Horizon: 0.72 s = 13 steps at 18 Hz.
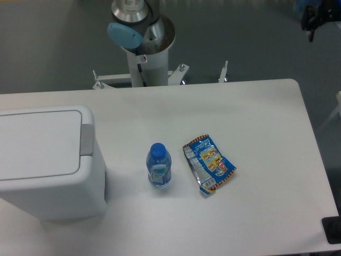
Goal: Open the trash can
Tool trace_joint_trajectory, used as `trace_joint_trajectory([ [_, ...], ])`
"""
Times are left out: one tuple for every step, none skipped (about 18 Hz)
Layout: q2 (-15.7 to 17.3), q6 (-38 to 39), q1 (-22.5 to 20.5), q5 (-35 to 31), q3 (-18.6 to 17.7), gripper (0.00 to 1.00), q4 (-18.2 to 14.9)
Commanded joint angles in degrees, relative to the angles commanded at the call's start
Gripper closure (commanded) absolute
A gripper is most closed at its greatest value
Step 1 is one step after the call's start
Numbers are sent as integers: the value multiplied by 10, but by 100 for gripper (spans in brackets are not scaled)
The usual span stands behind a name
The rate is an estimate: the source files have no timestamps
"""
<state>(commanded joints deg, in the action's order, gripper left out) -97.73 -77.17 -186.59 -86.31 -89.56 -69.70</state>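
I see trash can (pixel 45 160) lid down, table (pixel 256 117) left | bottle (pixel 159 166) upright beside snack packet (pixel 209 165) | gripper outside my view, state unknown

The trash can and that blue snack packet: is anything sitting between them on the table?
Yes. In the camera view, a small water bottle with a blue cap stands upright between the trash can and the snack packet, touching neither.

You're looking at a trash can (pixel 45 160) showing smooth, matt white plastic, its push tab (pixel 86 140) a duller grey. The bottle (pixel 159 166) is gleaming as clear plastic, the snack packet (pixel 209 164) is shining like crinkled foil, and the table (pixel 256 117) is reading matt white.
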Motion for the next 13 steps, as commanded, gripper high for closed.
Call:
trace_joint_trajectory([
  [-1, -1, 0, 0, -1, 0, 0],
  [-1, 0, 0, 0, -1, 0, 0],
  [-3, -1, 0, 1, 1, 0, 0],
  [-4, -1, 0, 1, 2, 0, 0],
  [-4, -1, 0, 1, 1, 0, 0],
  [-4, -1, 1, 1, 1, 0, 0],
  [-7, 0, 8, 1, 3, 0, 0],
  [-8, 0, 10, 1, 3, 0, 1],
  [-9, 0, 11, 1, 2, 0, 1],
  [-11, 0, 11, 1, 1, 0, 1],
  [-12, 0, 11, 2, -1, 0, 3],
  [-15, 0, 11, 1, -3, 0, 7],
  [-15, 0, 11, 1, -8, 0, 14],
])
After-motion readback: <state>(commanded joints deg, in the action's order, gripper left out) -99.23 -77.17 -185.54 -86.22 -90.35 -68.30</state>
